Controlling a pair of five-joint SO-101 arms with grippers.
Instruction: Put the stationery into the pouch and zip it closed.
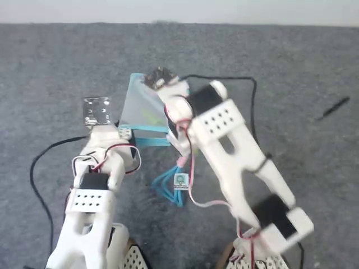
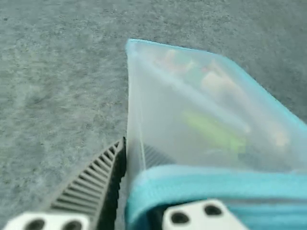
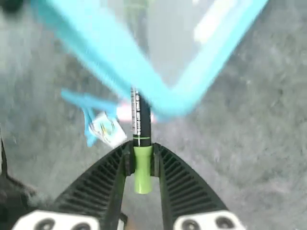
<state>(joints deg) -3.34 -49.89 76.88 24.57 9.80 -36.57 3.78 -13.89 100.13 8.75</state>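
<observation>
A translucent pouch [image 1: 140, 109] with a light-blue zip edge stands tilted on the grey carpet. My left gripper [image 1: 128, 133] is shut on its near corner; in the left wrist view the pouch [image 2: 192, 120] wall runs between the ribbed fingers [image 2: 96, 187]. Green and orange items show dimly inside. My right gripper [image 3: 142, 148] is shut on a black pen [image 3: 138, 115] with a green end. The pen's far end goes behind the blue zip edge of the pouch [image 3: 120, 62]. In the high view the right gripper [image 1: 176, 140] sits at the pouch's near right corner.
A blue cord with a small tag [image 1: 179, 182] lies on the carpet between the arms, and the tag [image 3: 106, 129] also appears beside the pen. A thin black pen [image 1: 336, 106] lies far off to the right. Black cables trail around both arms.
</observation>
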